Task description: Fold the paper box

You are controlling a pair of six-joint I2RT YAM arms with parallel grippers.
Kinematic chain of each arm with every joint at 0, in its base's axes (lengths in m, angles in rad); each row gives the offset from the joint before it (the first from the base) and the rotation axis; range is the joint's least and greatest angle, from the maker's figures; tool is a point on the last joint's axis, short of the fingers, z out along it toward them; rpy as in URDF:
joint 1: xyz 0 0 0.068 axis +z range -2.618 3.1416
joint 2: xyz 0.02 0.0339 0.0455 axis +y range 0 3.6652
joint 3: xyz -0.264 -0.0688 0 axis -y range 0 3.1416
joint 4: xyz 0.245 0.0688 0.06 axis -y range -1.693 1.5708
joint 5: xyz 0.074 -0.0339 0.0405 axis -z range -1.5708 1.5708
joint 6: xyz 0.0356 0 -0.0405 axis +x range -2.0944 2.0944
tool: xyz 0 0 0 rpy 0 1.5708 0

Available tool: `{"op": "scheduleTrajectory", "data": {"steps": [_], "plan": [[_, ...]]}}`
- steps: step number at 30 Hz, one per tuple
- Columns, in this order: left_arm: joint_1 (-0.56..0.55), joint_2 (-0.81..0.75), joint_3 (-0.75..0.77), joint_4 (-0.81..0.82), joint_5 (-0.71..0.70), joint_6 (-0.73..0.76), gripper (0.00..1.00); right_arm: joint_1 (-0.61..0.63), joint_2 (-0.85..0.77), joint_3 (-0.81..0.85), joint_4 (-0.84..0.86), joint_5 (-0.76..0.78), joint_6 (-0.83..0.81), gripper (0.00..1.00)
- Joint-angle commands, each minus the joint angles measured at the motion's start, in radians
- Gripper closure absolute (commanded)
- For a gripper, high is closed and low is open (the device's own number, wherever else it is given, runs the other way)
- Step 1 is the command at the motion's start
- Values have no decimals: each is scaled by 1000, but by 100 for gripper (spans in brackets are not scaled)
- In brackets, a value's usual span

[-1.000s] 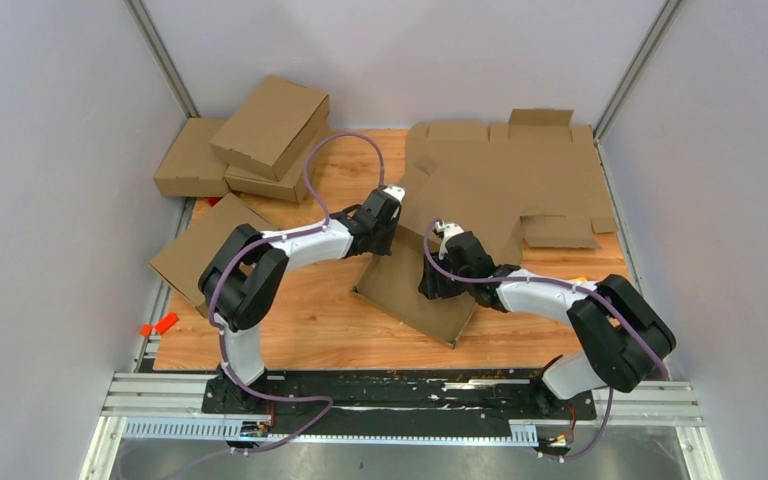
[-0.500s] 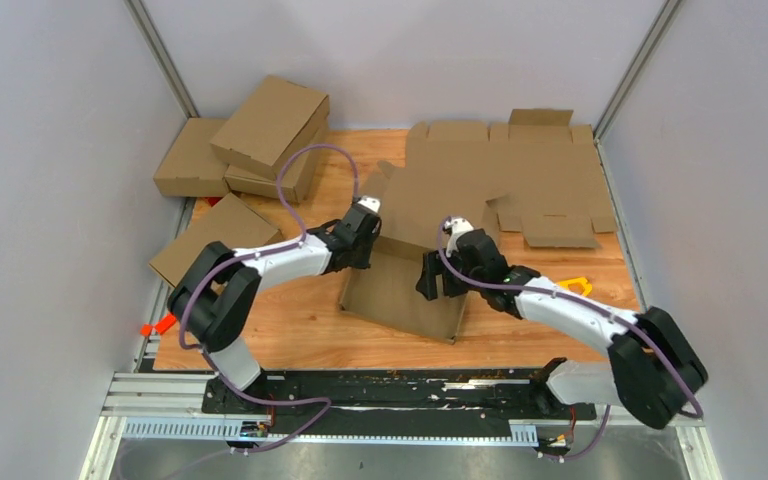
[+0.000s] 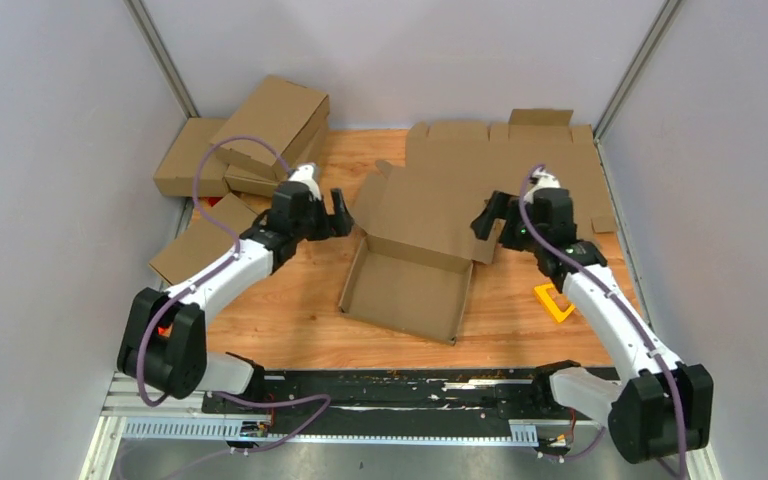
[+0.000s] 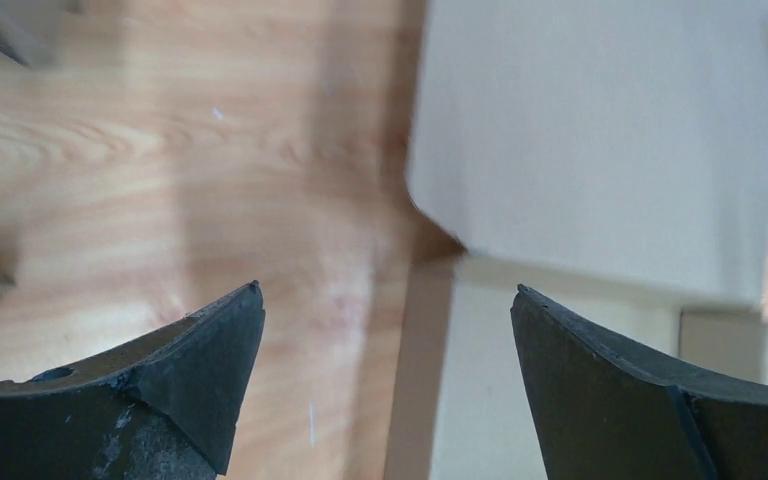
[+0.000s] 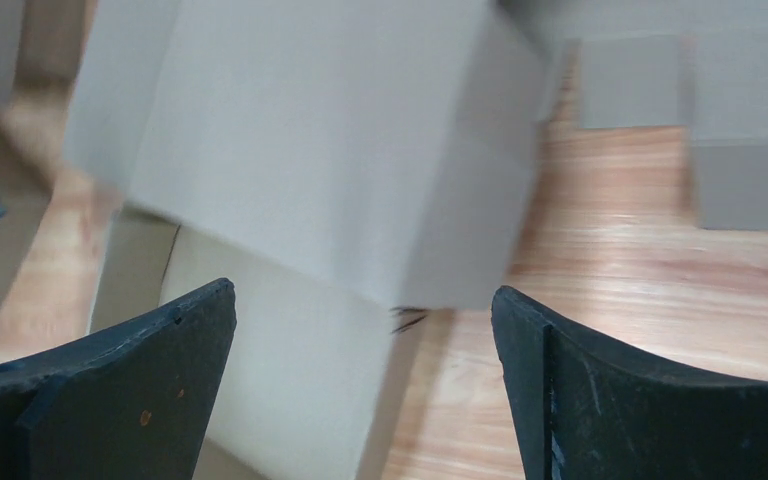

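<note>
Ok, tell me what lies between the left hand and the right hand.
The paper box: its open lid spans the stretch between the open left hand and the open right hand. The top external view shows it best.

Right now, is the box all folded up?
Almost. The paper box has its walls standing. Nothing is in hand: the left claw and right claw hang open beside it. Left to do: its lid stands open and needs closing.
</note>
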Motion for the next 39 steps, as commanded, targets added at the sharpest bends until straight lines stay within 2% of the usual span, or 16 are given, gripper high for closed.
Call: {"op": "scheduleTrajectory", "data": {"steps": [1, 3, 6, 8, 11, 14, 18, 21, 24, 26, 32, 39], "plan": [[121, 78, 24, 229, 216, -78, 0, -222, 67, -43, 57, -154, 106, 0], [139, 156, 93, 227, 216, -64, 2, -326, 124, -93, 156, -255, 166, 0], [155, 306, 263, 177, 325, -40, 12, -421, 239, -100, 237, -371, 227, 0], [155, 401, 370, 142, 398, -23, 19, -429, 310, -72, 265, -398, 241, 0], [157, 500, 478, 81, 434, -17, 22, -427, 408, -69, 381, -458, 298, 0], [155, 562, 492, 118, 477, -35, 25, -412, 511, -51, 446, -485, 320, 0], [155, 649, 584, 53, 504, 1, 43, -357, 623, -36, 580, -563, 380, 1], [155, 671, 599, 88, 550, -7, 62, -309, 635, -11, 610, -577, 378, 7], [151, 654, 589, 95, 556, 18, 85, -254, 576, 3, 563, -518, 330, 15], [147, 617, 563, 101, 542, 39, 95, -223, 534, 30, 491, -472, 279, 20], [93, 408, 417, 138, 393, 134, 100, -106, 339, 66, 291, -178, 116, 23], [75, 127, 145, 243, 285, 138, 100, -95, 168, -27, 356, -186, 126, 27]]}}
